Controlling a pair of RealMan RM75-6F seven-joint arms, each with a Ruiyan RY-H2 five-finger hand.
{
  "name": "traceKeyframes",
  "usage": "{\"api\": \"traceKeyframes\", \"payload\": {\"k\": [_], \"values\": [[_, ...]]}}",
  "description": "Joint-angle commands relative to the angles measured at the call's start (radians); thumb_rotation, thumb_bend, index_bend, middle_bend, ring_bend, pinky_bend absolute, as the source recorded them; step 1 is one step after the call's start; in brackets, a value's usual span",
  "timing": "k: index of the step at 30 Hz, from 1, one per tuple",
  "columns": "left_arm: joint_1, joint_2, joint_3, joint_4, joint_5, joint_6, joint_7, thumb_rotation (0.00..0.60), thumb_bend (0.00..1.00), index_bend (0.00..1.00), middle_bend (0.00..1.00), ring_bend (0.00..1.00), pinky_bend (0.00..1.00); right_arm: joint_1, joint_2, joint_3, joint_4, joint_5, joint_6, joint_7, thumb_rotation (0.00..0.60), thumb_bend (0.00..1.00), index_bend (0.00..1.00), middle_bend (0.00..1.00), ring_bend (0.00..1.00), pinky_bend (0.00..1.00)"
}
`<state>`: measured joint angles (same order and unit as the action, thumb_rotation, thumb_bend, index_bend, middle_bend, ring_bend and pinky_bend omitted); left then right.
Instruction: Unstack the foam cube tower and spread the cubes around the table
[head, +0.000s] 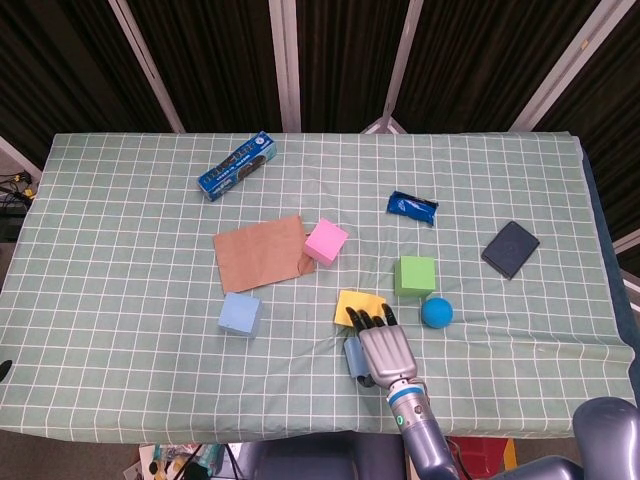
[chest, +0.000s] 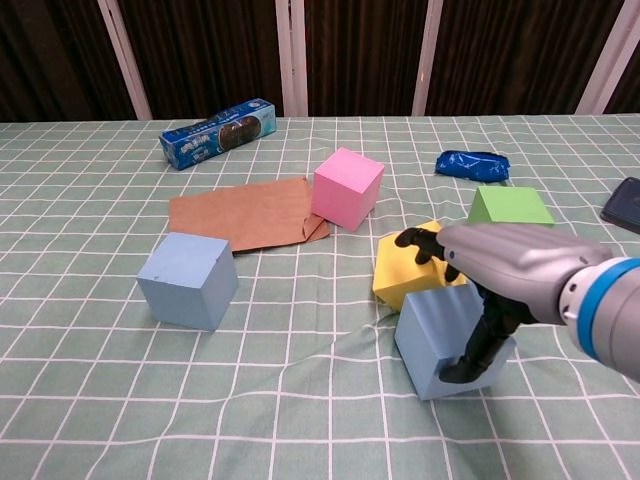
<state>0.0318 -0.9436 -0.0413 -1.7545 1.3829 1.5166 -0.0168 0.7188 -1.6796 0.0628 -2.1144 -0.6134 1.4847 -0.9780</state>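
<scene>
My right hand (head: 383, 350) (chest: 500, 270) grips a light blue foam cube (head: 352, 357) (chest: 435, 340) near the table's front edge, thumb down its right side and fingers over its top. The fingertips reach onto the yellow cube (head: 355, 303) (chest: 400, 275), which sits tilted against the blue one. A green cube (head: 415, 275) (chest: 510, 206), a pink cube (head: 326, 242) (chest: 348, 186) and a second light blue cube (head: 240, 314) (chest: 188, 280) stand apart on the checked cloth. The head view shows only a dark fingertip of my left hand, at its left edge.
A brown paper sheet (head: 260, 252) lies beside the pink cube. A blue cookie box (head: 236, 165) sits at the back left, a blue packet (head: 412, 207) and a dark wallet (head: 510, 249) at the right. A blue ball (head: 436, 312) rests right of the yellow cube.
</scene>
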Motion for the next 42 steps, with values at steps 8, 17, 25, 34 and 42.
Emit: {"api": "traceKeyframes", "payload": {"k": [8, 17, 25, 34, 42], "values": [[0.0, 0.002, -0.004, -0.002, -0.01, -0.002, -0.003, 0.6, 0.3, 0.12, 0.0, 0.0, 0.02, -0.004, -0.01, -0.005, 0.017, 0.003, -0.028, 0.015, 0.6, 0.13, 0.06, 0.37, 0.24, 0.0], [0.0, 0.004, -0.002, 0.0, -0.006, -0.005, -0.013, 0.6, 0.3, 0.12, 0.0, 0.0, 0.02, -0.041, -0.052, -0.012, 0.063, -0.13, 0.017, 0.086, 0.6, 0.24, 0.22, 0.72, 0.55, 0.12], [0.005, 0.009, -0.004, 0.001, -0.003, 0.002, -0.027, 0.6, 0.3, 0.12, 0.0, 0.0, 0.02, -0.066, -0.038, -0.021, 0.08, -0.18, 0.005, 0.111, 0.6, 0.29, 0.25, 0.78, 0.62, 0.19], [0.004, 0.008, -0.003, 0.001, -0.002, 0.001, -0.023, 0.6, 0.3, 0.12, 0.0, 0.0, 0.02, -0.075, 0.008, 0.023, 0.038, -0.198, -0.012, 0.135, 0.6, 0.31, 0.26, 0.79, 0.66, 0.2], [0.002, 0.008, -0.003, 0.0, -0.005, -0.005, -0.024, 0.6, 0.3, 0.12, 0.0, 0.0, 0.02, -0.07, 0.066, 0.108, -0.054, -0.219, 0.016, 0.138, 0.6, 0.31, 0.28, 0.81, 0.74, 0.25]]}}
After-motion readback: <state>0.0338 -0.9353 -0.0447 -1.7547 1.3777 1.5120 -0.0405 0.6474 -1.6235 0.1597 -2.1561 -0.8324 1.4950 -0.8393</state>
